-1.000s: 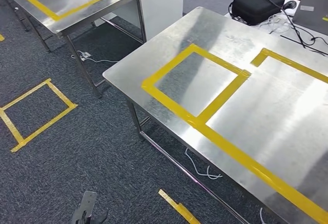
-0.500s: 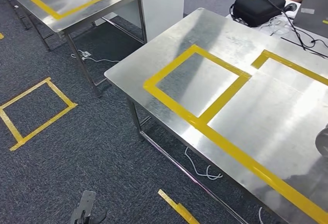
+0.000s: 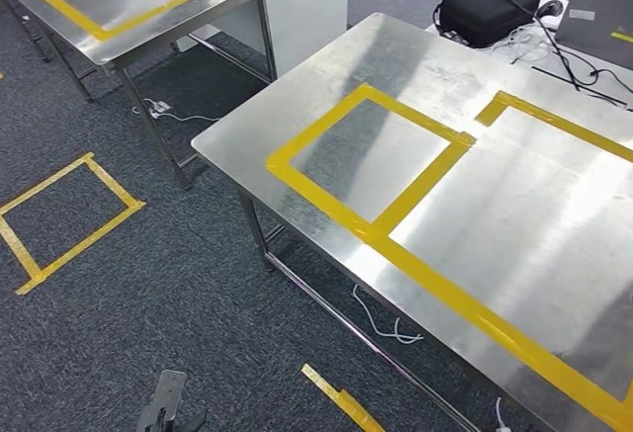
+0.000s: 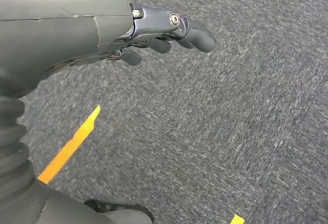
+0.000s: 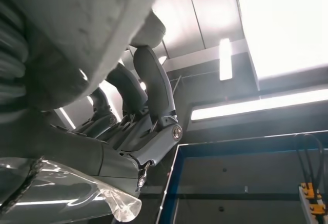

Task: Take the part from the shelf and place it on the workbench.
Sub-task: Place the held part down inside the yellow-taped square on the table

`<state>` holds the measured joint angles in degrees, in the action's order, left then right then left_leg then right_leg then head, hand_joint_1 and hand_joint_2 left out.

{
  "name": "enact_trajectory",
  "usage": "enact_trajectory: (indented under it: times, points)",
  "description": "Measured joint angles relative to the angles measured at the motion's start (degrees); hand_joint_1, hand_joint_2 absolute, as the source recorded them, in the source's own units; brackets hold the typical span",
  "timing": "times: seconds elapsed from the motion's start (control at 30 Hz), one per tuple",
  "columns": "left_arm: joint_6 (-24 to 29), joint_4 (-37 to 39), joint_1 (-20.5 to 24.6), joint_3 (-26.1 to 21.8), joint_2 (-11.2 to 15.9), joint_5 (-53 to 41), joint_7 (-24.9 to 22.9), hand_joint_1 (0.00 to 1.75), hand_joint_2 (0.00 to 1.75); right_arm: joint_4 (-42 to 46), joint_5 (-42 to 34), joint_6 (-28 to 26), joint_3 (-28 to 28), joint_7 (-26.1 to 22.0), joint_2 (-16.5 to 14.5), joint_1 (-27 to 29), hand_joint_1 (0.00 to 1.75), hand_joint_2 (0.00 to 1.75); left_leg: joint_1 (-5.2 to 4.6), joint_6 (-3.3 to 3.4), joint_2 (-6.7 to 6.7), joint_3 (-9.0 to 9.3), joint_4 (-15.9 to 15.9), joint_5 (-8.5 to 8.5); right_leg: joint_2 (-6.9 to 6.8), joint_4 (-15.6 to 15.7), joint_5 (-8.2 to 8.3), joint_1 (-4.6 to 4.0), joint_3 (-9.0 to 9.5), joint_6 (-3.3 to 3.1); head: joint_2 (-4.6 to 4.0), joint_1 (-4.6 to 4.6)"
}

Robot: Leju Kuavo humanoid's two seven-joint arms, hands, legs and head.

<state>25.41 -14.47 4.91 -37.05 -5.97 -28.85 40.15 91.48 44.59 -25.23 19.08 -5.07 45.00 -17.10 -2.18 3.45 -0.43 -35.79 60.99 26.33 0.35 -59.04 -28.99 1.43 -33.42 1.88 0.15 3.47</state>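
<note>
Dark grey carpet (image 3: 149,284) with a yellow tape square (image 3: 67,216) lies beside a steel table (image 3: 448,66); a second steel table (image 3: 149,17) stands beyond its corner.

Silver workbench (image 3: 478,224); yellow tape (image 3: 418,190).

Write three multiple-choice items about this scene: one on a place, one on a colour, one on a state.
1. Where is the black bag?
A. On the carpet
B. Beyond the workbench, beside the laptop
C. Inside the taped frame on the workbench

2. What colour is the tape on the workbench?
A. Yellow
B. Red
C. Blue

3. What is the left hand doing?
A. Gripping a cable
B. Pressing on the workbench
C. Holding nothing above the carpet

Answers:
1 B: the black bag lies past the workbench, near the laptop.
2 A: the tape is yellow.
3 C: the left hand has bare fingers, with only carpet below.
</note>
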Motion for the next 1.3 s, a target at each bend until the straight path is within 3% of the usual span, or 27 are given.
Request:
enact_trajectory:
  times: [0.1,0.17,0.27,0.33,0.37,0.43,0.5,0.6,0.67,0.7,0.77,0.83,0.87,0.9,0.97,1.0,1.03,1.17,1.23,1.3]
  points:
    - [0.0,0.0,0.1,-0.1,0.2,-0.1,0.0,0.00,1.75,-0.1,0.0,-0.1,0.0,0.0,-0.3,0.3,1.75,1.75,-0.11,0.29,0.05,0.83,-2.1,0.01,-0.02,0.2,0.08,0.16,-0.29,0.54,0.00,0.01]
    - [0.0,0.0,0.1,-0.2,0.2,-0.2,0.0,0.00,1.75,-0.1,0.0,-0.1,0.0,0.0,-0.4,0.2,1.75,1.75,0.14,0.36,0.19,1.22,-3.3,-0.56,-0.12,-1.1,-1.05,0.19,-1.15,0.88,0.00,-0.09]
    - [-0.1,0.0,0.2,-0.3,0.2,-0.3,0.0,0.00,1.75,-0.1,0.0,-0.1,0.0,0.0,-0.4,-0.2,1.75,1.75,0.26,0.51,0.30,1.42,-3.9,-0.97,-0.16,-10.0,-5.53,0.17,-5.44,1.24,0.00,-0.22]
    - [-0.1,0.0,0.2,-0.3,0.0,-0.3,0.0,0.00,1.75,-0.2,0.0,-0.2,0.0,0.1,-0.6,0.1,1.75,1.75,0.27,0.51,0.31,1.39,-3.9,-0.95,-0.22,-13.9,-6.15,0.25,-7.41,1.61,0.00,-0.23]
    - [-0.1,0.0,0.2,-0.3,0.0,-0.4,0.0,0.00,1.75,-0.3,0.0,-0.2,-0.1,0.2,-0.7,0.1,1.75,1.75,0.30,0.47,0.31,1.37,-3.8,-0.92,-0.30,-12.9,-4.98,0.31,-7.00,1.80,0.00,-0.23]
    - [-0.1,0.0,0.2,-0.3,-0.1,-0.4,0.0,0.00,1.75,-0.3,0.0,-0.2,-0.1,0.2,-0.8,0.0,1.75,1.75,0.39,0.17,0.30,1.34,-3.4,-0.71,-0.56,-6.2,-1.45,0.50,-3.63,2.19,0.00,-0.24]
    - [-0.1,0.0,0.2,-0.4,0.0,-0.4,0.0,0.00,1.75,-0.4,0.0,-0.2,-0.1,0.2,-0.9,-0.1,1.75,1.75,0.18,-0.38,0.24,1.02,-2.5,-0.38,-0.64,-0.7,0.12,0.46,-0.48,1.97,0.00,-0.22]
    - [-0.2,0.0,0.1,-0.5,0.2,-0.4,0.0,0.00,1.75,-0.4,0.0,-0.2,-0.1,0.4,-0.9,0.0,1.75,1.75,-0.04,-1.02,0.19,0.58,-2.0,-0.31,-0.45,0.2,0.13,0.37,0.04,0.76,0.00,-0.14]
    - [-0.5,0.0,0.2,-0.5,0.2,-0.5,0.0,0.00,1.75,-0.4,0.0,-0.1,-0.2,0.4,-0.9,-0.4,1.75,1.75,0.12,-1.70,0.19,0.04,-0.6,0.83,-0.43,0.2,0.33,0.51,0.02,0.21,0.00,-0.08]
    - [-0.7,0.0,0.2,-0.5,0.2,-0.5,0.0,0.00,1.75,-0.4,0.0,-0.1,-0.3,0.4,-0.9,-0.8,1.75,1.75,0.30,-2.13,0.20,-0.87,1.7,2.29,-0.44,0.3,0.41,0.59,0.05,-0.03,0.00,-0.04]
    - [-1.4,0.0,0.3,-0.6,0.2,-0.3,0.0,0.00,1.75,-0.6,0.2,0.0,-0.7,0.2,-0.9,-1.4,1.75,1.75,0.79,-2.81,0.21,-3.93,9.0,6.00,-0.45,0.3,0.44,0.55,0.05,-0.27,0.00,0.03]
    - [-2.0,0.0,0.3,-0.6,0.1,-0.1,0.0,0.00,1.75,-0.9,0.6,0.0,-1.3,-0.1,-0.9,-1.8,1.75,1.75,1.13,-3.02,0.22,-6.24,14.4,7.55,-0.43,0.3,0.44,0.50,0.04,-0.29,0.00,0.02]
    - [-2.2,0.0,0.3,-0.7,0.1,0.0,0.0,0.00,1.75,-1.0,0.8,0.0,-1.7,-0.1,-1.0,-2.0,1.75,1.75,1.20,-2.96,0.22,-6.13,14.1,6.78,-0.41,0.2,0.44,0.49,0.06,-0.29,0.00,0.02]
    - [-2.3,0.0,0.3,-0.7,0.1,0.0,0.0,0.00,1.75,-1.2,1.0,0.0,-2.0,-0.2,-1.0,-2.2,1.75,1.75,1.22,-2.78,0.21,-5.00,11.7,5.06,-0.38,0.2,0.44,0.48,0.08,-0.29,0.00,0.02]
    - [-2.4,0.0,0.4,-0.7,0.2,0.1,0.0,0.00,1.75,-1.5,1.4,-0.1,-2.7,-0.1,-1.0,-2.6,1.75,1.75,1.09,-2.12,0.10,-1.31,3.9,1.39,-0.33,0.3,0.43,0.40,0.05,-0.22,0.00,0.00]
    - [-2.4,0.0,0.4,-0.8,0.2,0.2,0.0,0.00,1.75,-1.6,1.5,-0.1,-3.0,-0.1,-1.1,-2.8,1.75,1.75,0.98,-1.82,0.06,0.12,0.7,0.42,-0.32,0.3,0.46,0.36,-0.05,-0.07,0.00,0.00]
    - [-2.4,0.0,0.4,-0.8,0.3,0.2,0.0,0.00,1.75,-1.8,1.6,-0.2,-3.3,-0.1,-1.2,-3.0,1.75,1.75,0.87,-1.61,0.01,0.86,-1.1,0.15,-0.31,0.3,0.53,0.33,-0.18,0.14,0.00,-0.02]
    - [-2.4,0.0,0.4,-0.8,0.2,0.5,0.0,0.00,1.75,-2.2,1.7,-0.2,-4.0,-0.1,-1.4,-3.1,1.75,1.75,0.87,-0.69,0.12,1.30,-2.9,-0.25,-0.39,0.1,0.13,0.46,-0.75,1.26,0.00,-0.09]
    - [-2.5,-0.1,0.4,-0.8,0.3,0.7,0.0,0.00,1.75,-2.3,1.8,-0.2,-4.1,-0.1,-1.5,-3.4,1.75,1.75,1.03,-0.20,0.22,1.55,-3.6,-0.69,-0.39,-4.3,-2.53,0.43,-2.95,1.44,0.00,-0.20]
    - [-2.7,-0.2,0.4,-0.9,0.3,0.9,0.0,0.00,1.75,-2.7,2.2,-0.2,-4.5,-0.1,-1.7,-3.7,1.75,1.75,0.91,-0.06,0.25,1.49,-3.6,-0.73,-0.39,-11.7,-5.67,0.36,-6.45,1.65,0.00,-0.22]
